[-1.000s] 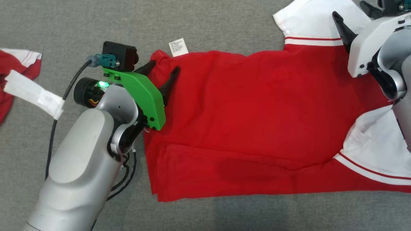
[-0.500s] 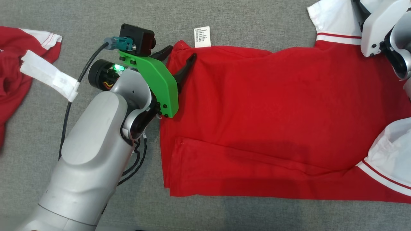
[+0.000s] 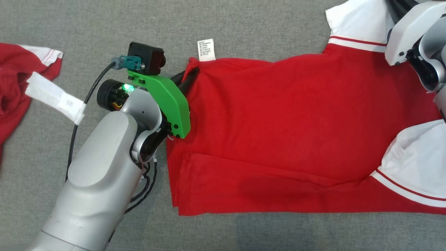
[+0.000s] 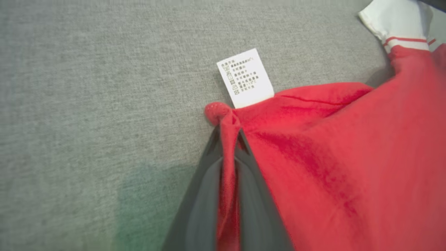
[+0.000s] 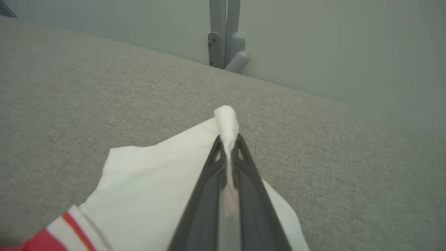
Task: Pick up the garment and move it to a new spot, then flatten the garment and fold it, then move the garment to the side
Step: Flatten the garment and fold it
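The left forearm (image 3: 94, 195) is a smooth, rounded silver-grey shell that narrows to a wrist joint with black parts showing in its gaps. On the wrist sits a flat, round-cornered green bracket (image 3: 169, 103) with dark screws (image 3: 176, 126) at its lower end. The bracket carries a small black camera box (image 3: 146, 58) with a teal plug (image 3: 128, 63). From the plug runs a black cable (image 3: 82, 108) with a white tape tag (image 3: 55, 99) wrapped round it. A black cylinder (image 3: 107, 94) shows a green light (image 3: 127, 87), and thin black wires (image 3: 144, 181) loop below the wrist. The right arm (image 3: 407, 33) has a white casing over grey and black joints. The left hand (image 4: 227, 137) and right hand (image 5: 228, 143) have long, dark grey, tapering fingers (image 5: 205, 198) with small triangular openings near the tips.
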